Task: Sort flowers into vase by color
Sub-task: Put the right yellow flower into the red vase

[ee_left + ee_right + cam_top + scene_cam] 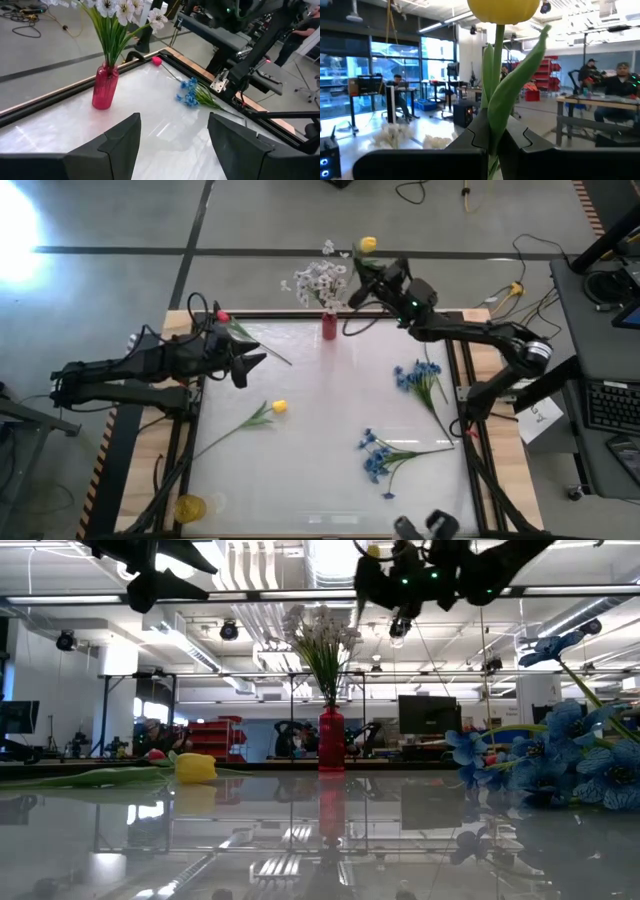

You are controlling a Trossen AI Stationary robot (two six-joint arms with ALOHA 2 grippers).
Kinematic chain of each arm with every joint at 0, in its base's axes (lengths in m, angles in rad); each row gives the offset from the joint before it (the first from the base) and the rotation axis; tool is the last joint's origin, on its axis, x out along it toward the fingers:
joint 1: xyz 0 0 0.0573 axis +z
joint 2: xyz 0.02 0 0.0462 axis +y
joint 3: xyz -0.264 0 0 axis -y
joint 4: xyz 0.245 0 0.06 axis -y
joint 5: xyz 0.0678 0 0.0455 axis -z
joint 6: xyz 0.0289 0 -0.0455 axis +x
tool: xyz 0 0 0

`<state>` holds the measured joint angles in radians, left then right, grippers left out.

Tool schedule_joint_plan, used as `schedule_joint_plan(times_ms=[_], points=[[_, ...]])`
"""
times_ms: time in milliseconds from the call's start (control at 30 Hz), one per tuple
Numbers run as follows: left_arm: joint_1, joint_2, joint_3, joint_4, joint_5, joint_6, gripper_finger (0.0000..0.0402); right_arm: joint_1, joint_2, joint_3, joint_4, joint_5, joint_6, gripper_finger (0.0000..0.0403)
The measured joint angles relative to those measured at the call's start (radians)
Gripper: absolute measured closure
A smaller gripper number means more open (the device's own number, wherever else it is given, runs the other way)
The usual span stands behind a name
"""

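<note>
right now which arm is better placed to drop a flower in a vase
Right. Its end effector already grips a yellow flower by the stem, raised beside the red vase. The left end effector is open and holds nothing.

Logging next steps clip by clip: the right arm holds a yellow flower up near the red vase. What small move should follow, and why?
Probably carry it away from the red vase toward wherever yellow belongs. The right end effector grips a yellow tulip by its stem just beside that vase, which already holds white flowers. Sorting by color argues against lowering it there. A second, yellow vase stands at the front left corner of the table.
</note>
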<state>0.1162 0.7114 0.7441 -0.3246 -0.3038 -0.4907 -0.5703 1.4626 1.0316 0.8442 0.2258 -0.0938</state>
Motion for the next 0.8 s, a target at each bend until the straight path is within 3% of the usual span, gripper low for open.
schedule_joint_plan(times_ms=[133,333,800], points=[[0.000,-0.008,0.000,0.000,0.000,-0.001,0.0180,0.001,0.072,0.084,-0.012,-0.024,0.049,0.0390],[0.000,-0.027,0.000,-0.031,0.000,0.002,0.0180,0.018,0.097,0.158,-0.169,-0.025,0.016,0.0390],[0.022,-0.061,0.000,-0.031,-0.003,0.034,0.0180,0.018,0.045,0.165,-0.252,-0.016,0.057,0.0390]])
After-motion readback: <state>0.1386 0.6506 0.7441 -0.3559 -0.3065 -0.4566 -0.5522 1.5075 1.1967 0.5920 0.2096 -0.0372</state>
